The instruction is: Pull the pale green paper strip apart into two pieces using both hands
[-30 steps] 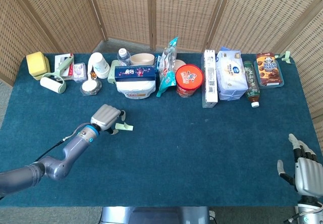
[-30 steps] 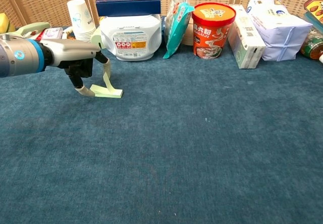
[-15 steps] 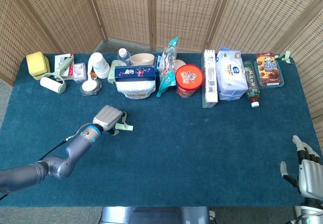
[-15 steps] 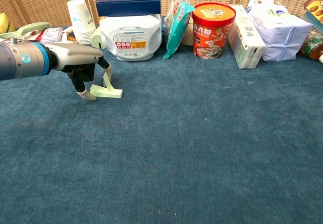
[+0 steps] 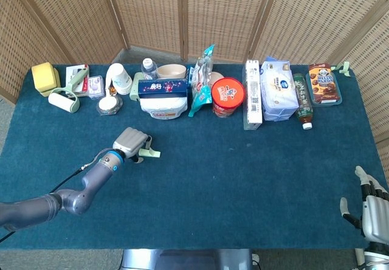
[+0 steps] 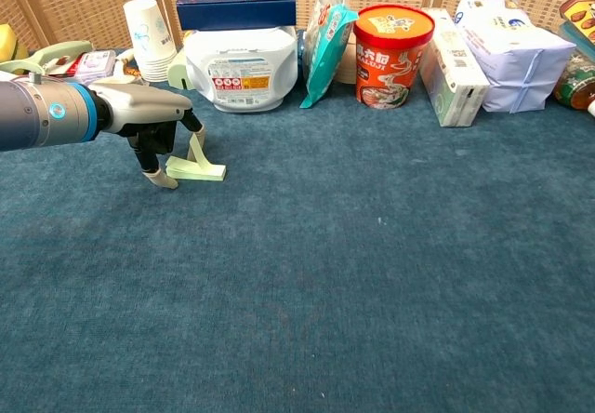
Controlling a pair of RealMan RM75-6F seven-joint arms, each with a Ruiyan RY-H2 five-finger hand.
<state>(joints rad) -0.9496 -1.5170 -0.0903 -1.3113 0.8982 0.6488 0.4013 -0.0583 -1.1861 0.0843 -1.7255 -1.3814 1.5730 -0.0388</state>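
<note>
Up top, the head view shows my left hand (image 5: 131,143) low over the blue cloth of the table (image 5: 243,179), left of centre, with my grey forearm running back toward the near left corner. Its fingers curl down onto the pale green paper strip (image 5: 151,153), whose free end pokes out to the right of the hand and lies on the cloth. My right hand (image 5: 374,212) sits at the near right corner of the table, well apart from the strip, fingers spread and holding nothing. Along the far edge runs a row of goods: a yellow sponge (image 5: 44,75), a stack of paper cups (image 5: 119,78), a dark blue box (image 5: 162,87) resting on a white tub (image 5: 162,105), a red noodle cup (image 5: 228,96) and a tray of cookies (image 5: 323,84).

Lower down, the chest view shows my left hand (image 6: 153,120) from the side. The fingers (image 6: 195,123) stand apart around the strip (image 6: 197,164), which sticks up loose between them, bends and then lies flat on the cloth, in one piece. One fingertip touches the cloth just left of the flat part. Behind stand the white tub (image 6: 240,67) with the blue box (image 6: 236,8) on top, and the red noodle cup (image 6: 394,41) further right. My right hand does not show in this view.
</note>
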